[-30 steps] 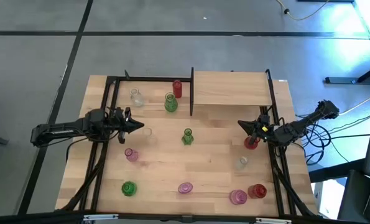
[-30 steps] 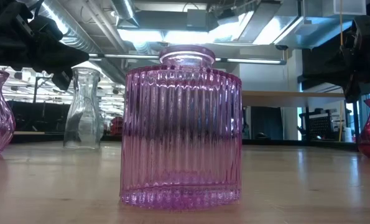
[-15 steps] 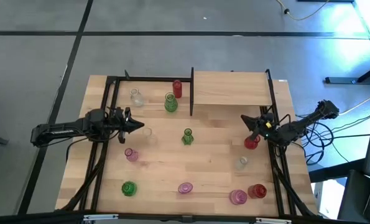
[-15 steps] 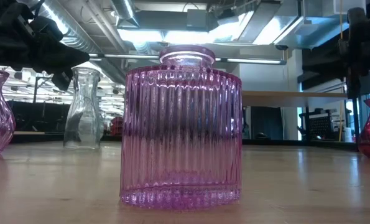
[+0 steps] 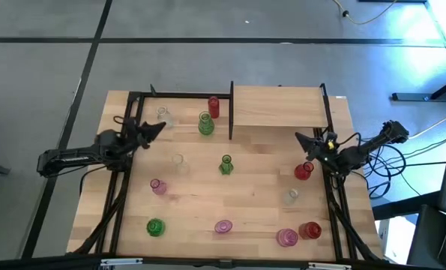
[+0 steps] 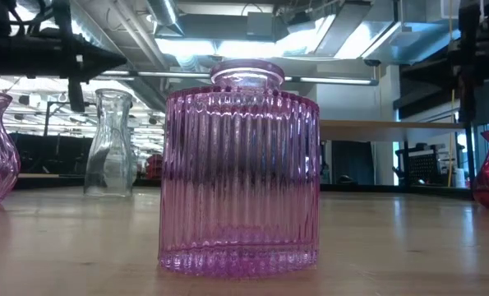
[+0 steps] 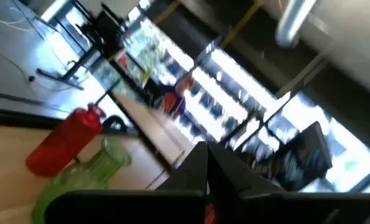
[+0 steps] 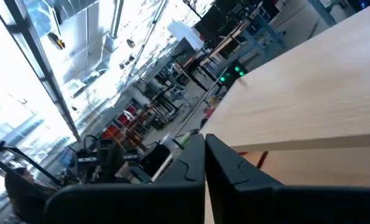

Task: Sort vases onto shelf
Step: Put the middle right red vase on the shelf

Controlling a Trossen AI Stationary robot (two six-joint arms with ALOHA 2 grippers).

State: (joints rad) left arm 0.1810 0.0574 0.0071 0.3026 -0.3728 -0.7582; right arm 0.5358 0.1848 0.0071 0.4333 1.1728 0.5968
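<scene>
Several small glass vases stand upright on their bases on the tabletop: a clear one, a green one and a red one inside the frame's far left bay, and others nearer, among them a clear one, a green one and a red one. The shelf is a light-wood board in a black frame at the far right. My left gripper is shut and hovers beside the far clear vase. My right gripper is shut, above the table between the shelf and the red vase.
Black frame posts and rails run along the table's left, far and right sides. Near the front edge stand a ribbed pink vase, more pink vases, a green one and a red one. Bare wood lies mid-table.
My left gripper has swung from beside the mid-table clear vase toward the far edge, turning to point at the far left bay. My right gripper has drawn away from the red vase, toward the far edge and slightly right. No vase has moved.
</scene>
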